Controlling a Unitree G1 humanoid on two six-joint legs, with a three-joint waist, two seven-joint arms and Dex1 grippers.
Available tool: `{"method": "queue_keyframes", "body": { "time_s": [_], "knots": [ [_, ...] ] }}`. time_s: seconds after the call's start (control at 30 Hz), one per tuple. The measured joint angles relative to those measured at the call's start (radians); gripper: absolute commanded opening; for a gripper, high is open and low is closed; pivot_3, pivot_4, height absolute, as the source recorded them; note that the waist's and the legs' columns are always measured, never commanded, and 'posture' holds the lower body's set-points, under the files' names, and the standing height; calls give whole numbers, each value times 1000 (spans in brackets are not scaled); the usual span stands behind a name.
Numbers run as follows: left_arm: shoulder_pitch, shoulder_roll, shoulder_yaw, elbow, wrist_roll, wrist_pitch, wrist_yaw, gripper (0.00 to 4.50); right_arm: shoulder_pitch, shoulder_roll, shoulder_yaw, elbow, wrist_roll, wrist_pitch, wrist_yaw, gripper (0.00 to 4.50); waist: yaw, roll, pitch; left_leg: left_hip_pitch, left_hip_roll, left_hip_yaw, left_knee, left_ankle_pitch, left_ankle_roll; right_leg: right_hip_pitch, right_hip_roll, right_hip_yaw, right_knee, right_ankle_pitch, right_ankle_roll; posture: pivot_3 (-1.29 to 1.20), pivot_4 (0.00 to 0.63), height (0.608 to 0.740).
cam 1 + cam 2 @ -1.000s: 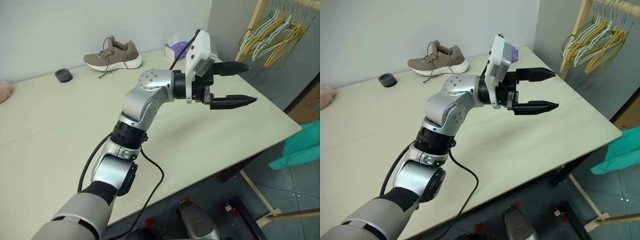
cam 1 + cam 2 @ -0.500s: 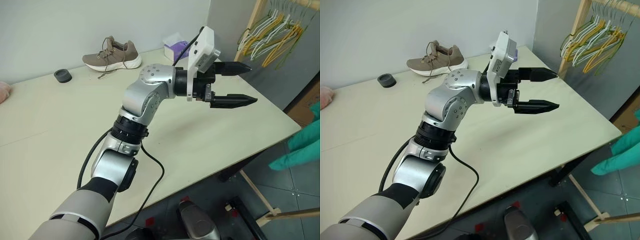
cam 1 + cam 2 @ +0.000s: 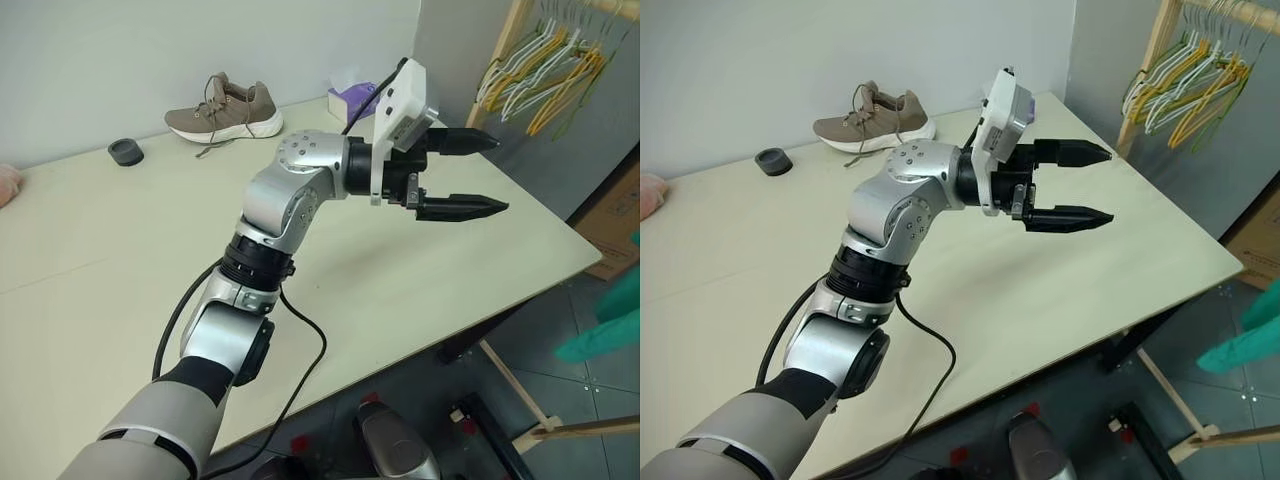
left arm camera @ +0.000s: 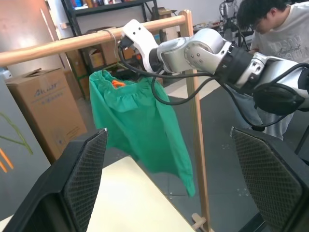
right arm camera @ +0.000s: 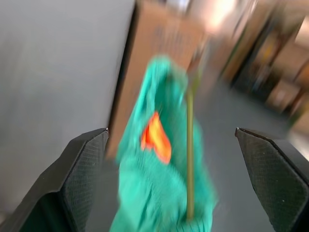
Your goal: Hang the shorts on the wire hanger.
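Observation:
The teal-green shorts [image 4: 137, 116] hang by their gathered waistband below a wooden rail [image 4: 58, 46], the orange tag [image 4: 116, 83] showing at the top. A thin wire hook of the wire hanger [image 4: 111, 36] loops over that rail above them. My right arm reaches up to the rail right beside the hook. In the right wrist view my right gripper [image 5: 171, 130] is open, with the blurred shorts [image 5: 159, 193] ahead of it and nothing between the fingers. My left gripper [image 3: 500, 174] hovers open and empty over the table, pointing toward the rack. A corner of the shorts [image 3: 612, 322] shows at the picture's right edge.
On the cream table [image 3: 120, 240] sit a tan shoe [image 3: 222, 108], a purple tissue box [image 3: 352, 100], a black round cap [image 3: 126, 151] and a pink cloth [image 3: 8, 183]. Yellow and white hangers [image 3: 540, 75] bunch on the rack. A person [image 4: 270, 43] stands behind my right arm; a cardboard box [image 4: 41, 111] is nearby.
The teal shorts at the right edge of the head views have drifted further right, so less of them shows. My left arm has kept still.

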Motion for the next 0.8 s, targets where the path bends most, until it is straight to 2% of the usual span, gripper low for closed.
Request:
{"method": "queue_keyframes", "body": {
  "time_s": [0.23, 0.4, 0.47, 0.57, 0.7, 0.8],
  "knots": [
    [59, 73, -1, -16, 38, 10, 23, 4314, 119, 44, 44, -175, -75, -294, 11, 4481, -1, 0, 0, 1, 0, 0, 0, 0, 0, 0, 0, 0, 1, 0, 0, -392, 137, 740],
    [147, 137, 23, -37, 113, 12, 160, 4314, 175, 124, 172, -364, -59, -530, 152, 4481, -1, -1, 0, 2, 1, -1, 0, 0, 0, 1, 0, -1, 1, 0, 0, -360, 133, 740],
    [199, 162, 45, -51, 162, 9, 258, 4314, 199, 195, 245, -451, -3, -532, 238, 4481, 3, -2, 0, 2, 1, -2, 1, 0, 0, 1, 0, -2, 1, 0, 0, -344, 129, 740],
    [307, 242, 87, -85, 240, 35, 395, 4314, 269, 320, 382, -581, 115, -437, 352, 4481, 10, -2, 0, 3, 2, -3, 1, 0, 0, 0, -1, -4, 4, 0, 0, -285, 123, 740],
    [524, 314, 222, -202, 310, 62, 574, 4314, 331, 495, 541, -640, 141, -364, 377, 4481, 38, -4, -1, 4, 4, -4, 1, 0, 0, -1, -5, -4, 7, 1, -2, -199, 112, 740],
    [654, 309, 315, -283, 319, 103, 681, 4314, 321, 600, 583, -597, 155, -325, 371, 4481, 90, -6, -2, 3, 3, -4, 3, -2, 3, -1, -7, -7, 8, 3, -5, -147, 107, 740]
  ]
}}
